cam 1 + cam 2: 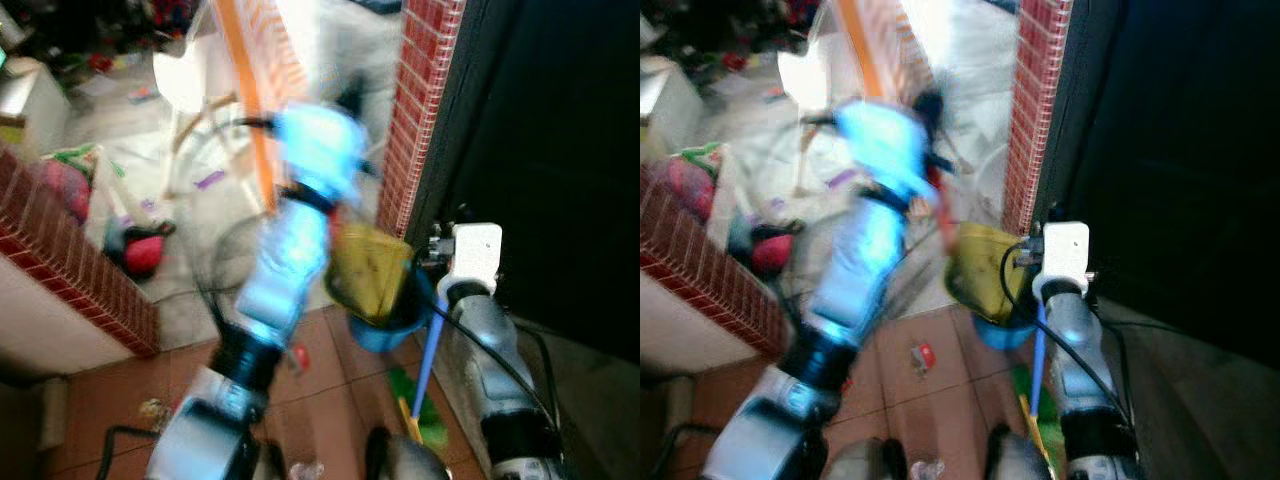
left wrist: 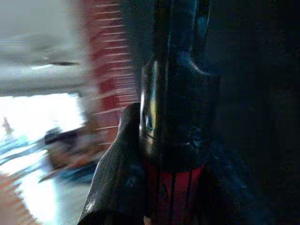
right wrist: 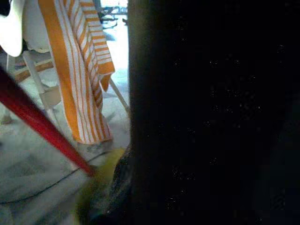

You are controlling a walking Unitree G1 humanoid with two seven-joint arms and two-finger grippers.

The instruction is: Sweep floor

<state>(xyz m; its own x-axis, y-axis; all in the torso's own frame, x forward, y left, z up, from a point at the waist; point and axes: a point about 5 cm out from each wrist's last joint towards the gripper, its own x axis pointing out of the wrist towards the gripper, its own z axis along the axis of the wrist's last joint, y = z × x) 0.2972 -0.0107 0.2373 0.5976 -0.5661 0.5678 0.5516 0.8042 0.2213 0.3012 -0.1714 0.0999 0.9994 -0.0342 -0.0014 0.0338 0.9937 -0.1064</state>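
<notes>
The picture is blurred by motion. My left arm reaches up through the middle, with its gripper near an orange striped cloth. In the left wrist view its black fingers are closed, with a red handle between them. That red handle slants down to a yellowish pan set in a blue holder. My right gripper sits just right of this pan, under its white wrist camera. A blue stick runs down to green and yellow bristles. A small red and white scrap lies on the tiles.
A red brick pillar stands beside a dark panel on the right. A low brick wall borders the left, with bags and toys behind it. A white chair and the orange striped cloth stand ahead on the pale floor.
</notes>
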